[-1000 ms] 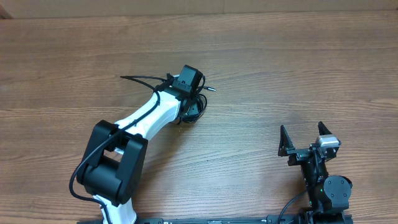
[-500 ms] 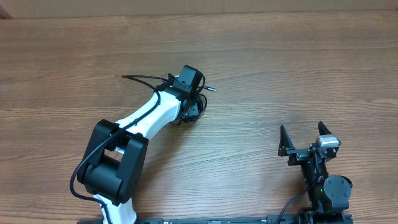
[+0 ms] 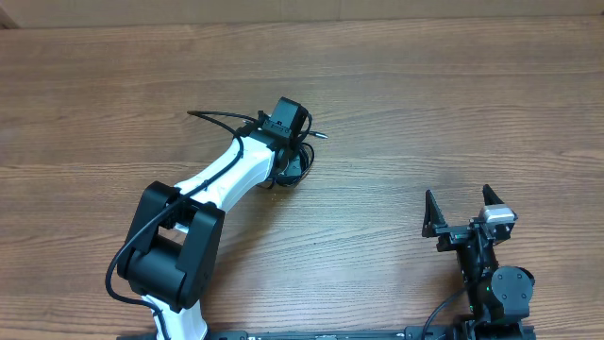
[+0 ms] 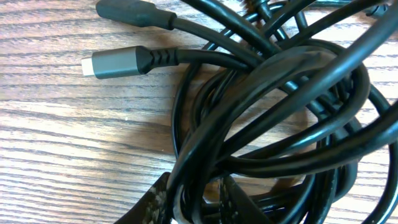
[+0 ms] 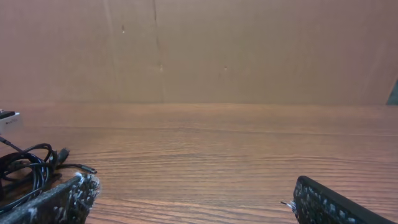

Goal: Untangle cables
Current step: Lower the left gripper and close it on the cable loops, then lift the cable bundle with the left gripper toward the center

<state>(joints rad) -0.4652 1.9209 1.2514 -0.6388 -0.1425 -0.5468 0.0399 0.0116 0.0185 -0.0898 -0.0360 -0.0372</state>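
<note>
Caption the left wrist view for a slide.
Left gripper closes on tangled black cables; grey plug rests on wooden table.

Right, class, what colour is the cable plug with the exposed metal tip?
The plug is grey, its cables black; the left wrist view shows it best.

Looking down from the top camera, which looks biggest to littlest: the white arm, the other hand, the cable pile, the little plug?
Biggest: white left arm.
Next: right hand and cable tangle look close, because the arm hides part of the tangle.
Littlest: silver plug tip.
</note>
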